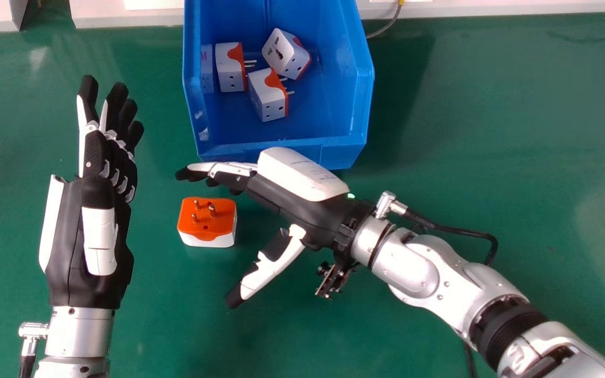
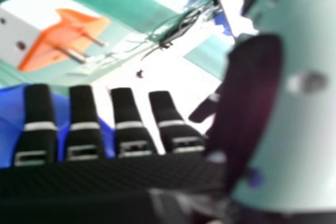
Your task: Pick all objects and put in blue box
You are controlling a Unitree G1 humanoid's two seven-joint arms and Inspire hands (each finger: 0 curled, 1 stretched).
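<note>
Orange on its pin face and white below, a plug adapter (image 1: 218, 220) is lying pins up on the green table (image 1: 481, 115), just in front of the blue box (image 1: 363, 100) and apart from it. The right hand (image 1: 302, 212) is standing wide open beside it, the fingers (image 1: 231, 169) stretching out past its far side and the thumb (image 1: 273, 268) spreading away on the near side, with nothing in the grasp. The left hand (image 1: 66, 236) is idling at the left, fingers straight and also empty. Inside the box, three adapters (image 1: 226, 68) are resting, so the job is probably nearing its end. The step in hand is seemingly the pick, and it is calling for the palm to come leftward and low, until the body is sitting deep between thumb and fingers. Closing evenly on the white sides, rather than on the upright pins, is likely giving the firmer hold. The fingers are lying near the box's front wall, so lifting well above the rim before crossing is worth the care.
</note>
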